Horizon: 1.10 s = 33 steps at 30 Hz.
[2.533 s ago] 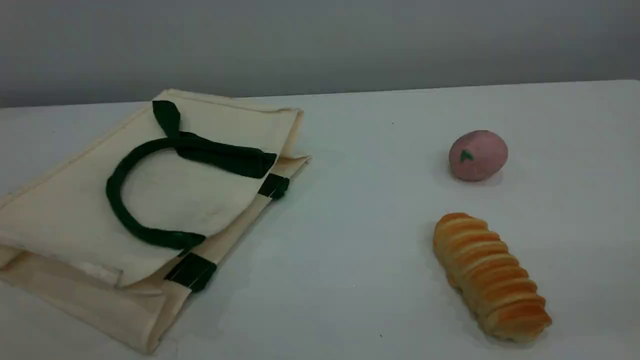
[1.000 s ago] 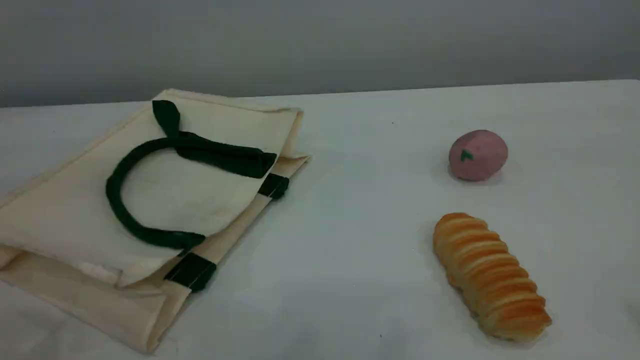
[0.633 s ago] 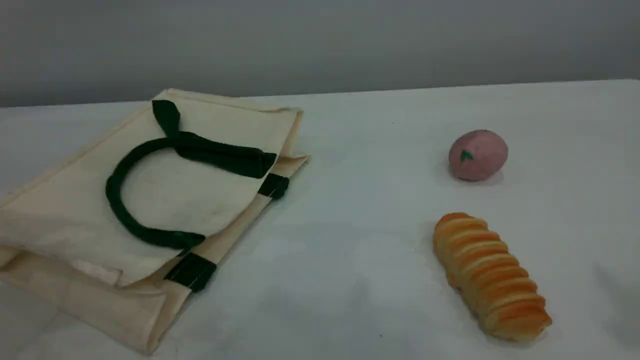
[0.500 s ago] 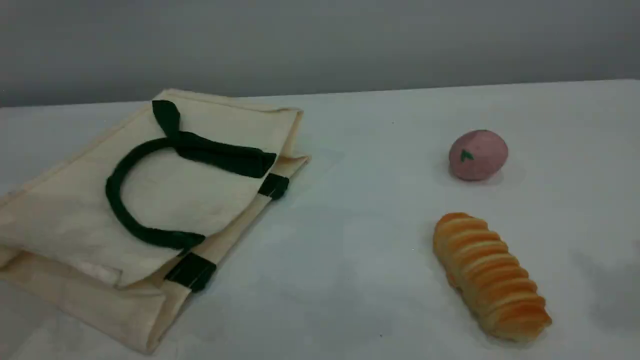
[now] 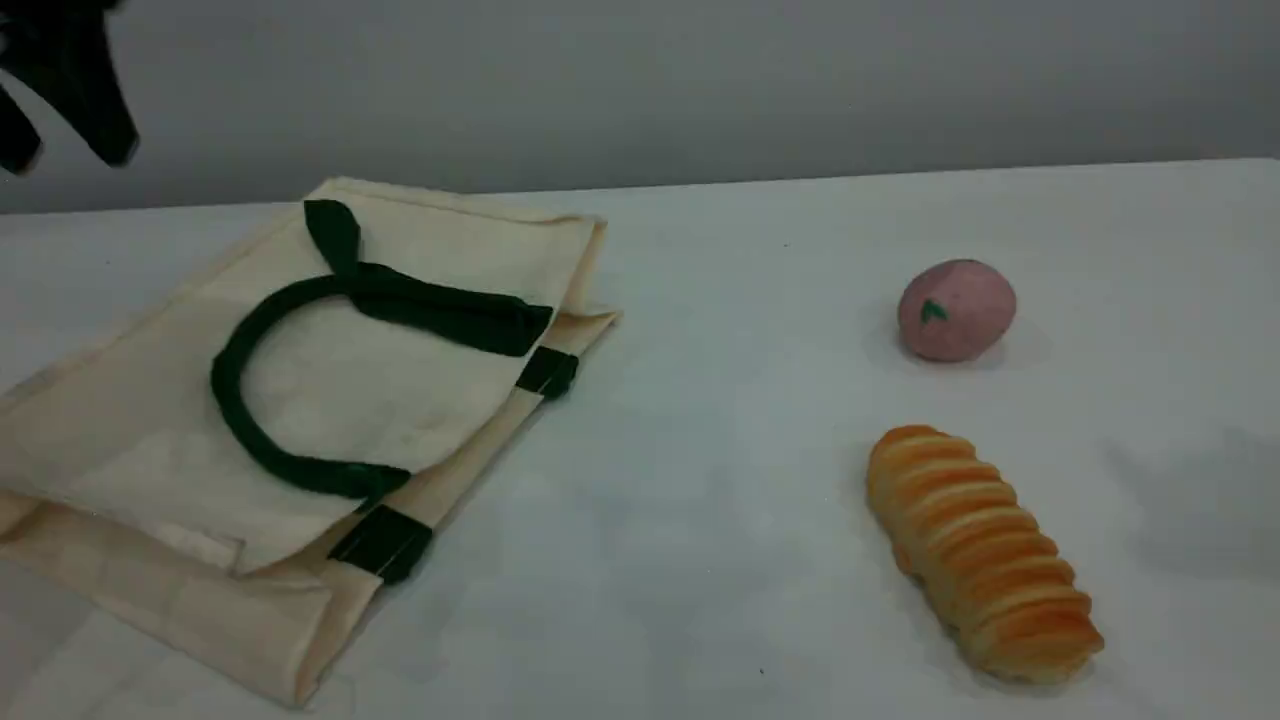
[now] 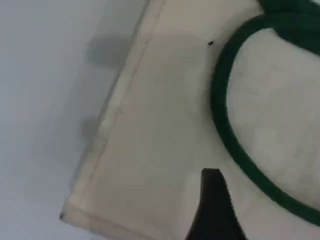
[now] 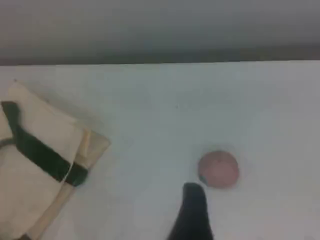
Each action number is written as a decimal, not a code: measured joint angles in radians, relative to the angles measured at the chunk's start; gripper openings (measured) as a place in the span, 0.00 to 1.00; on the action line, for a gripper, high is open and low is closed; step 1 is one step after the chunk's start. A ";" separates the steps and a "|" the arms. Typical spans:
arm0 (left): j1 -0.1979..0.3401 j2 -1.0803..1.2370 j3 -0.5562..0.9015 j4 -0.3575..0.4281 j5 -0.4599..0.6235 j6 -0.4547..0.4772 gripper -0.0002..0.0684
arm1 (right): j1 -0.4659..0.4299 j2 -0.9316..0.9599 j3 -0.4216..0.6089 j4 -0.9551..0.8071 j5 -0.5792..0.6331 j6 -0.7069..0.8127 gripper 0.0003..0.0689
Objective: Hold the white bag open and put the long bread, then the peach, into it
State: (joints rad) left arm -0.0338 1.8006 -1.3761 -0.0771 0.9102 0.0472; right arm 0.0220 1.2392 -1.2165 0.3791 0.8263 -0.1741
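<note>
The white bag lay flat on the worktop in the left half of the scene view, its mouth turned toward the lower middle of the frame and one dark green handle curled in a loop on top of the upper cloth panel. Green patches marked the rim where the straps were sewn on. The peach sat at the right of the frame, well apart from the bag, with its small green leaf mark facing the camera. The long bread rested on the worktop below the peach, near it but not touching, and ran slantwise toward the lower right corner. In the upper left corner of the scene view the left hand appeared as a dark, blurred shape above the far end of the bag, touching nothing; its fingers stood wide apart and empty. The left wrist view looked down on the bag's cream cloth and the green handle loop, with one dark fingertip at the bottom edge. The right hand lay outside the scene view; in the right wrist view one of its fingertips showed at the bottom edge just below the peach, spread wide and holding nothing.
</note>
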 joint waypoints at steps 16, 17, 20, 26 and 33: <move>-0.002 0.289 -0.053 -0.004 -0.059 0.000 0.59 | 0.000 0.040 0.001 0.001 -0.022 -0.019 0.78; -0.002 0.299 -0.053 -0.004 -0.060 0.000 0.59 | 0.000 0.040 0.001 0.001 -0.022 -0.019 0.78; -0.010 0.319 -0.053 -0.005 -0.071 0.000 0.59 | 0.000 0.040 0.001 0.001 -0.022 -0.019 0.78; -0.052 0.352 -0.066 -0.008 -0.108 0.000 0.59 | 0.000 0.040 0.001 0.001 -0.022 -0.019 0.78; -0.071 0.396 -0.093 -0.004 -0.107 -0.001 0.59 | 0.000 0.040 0.001 0.001 -0.007 -0.019 0.78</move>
State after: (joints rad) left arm -0.1043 2.1963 -1.4691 -0.0810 0.8028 0.0464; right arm 0.0220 1.2795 -1.2155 0.3797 0.8189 -0.1927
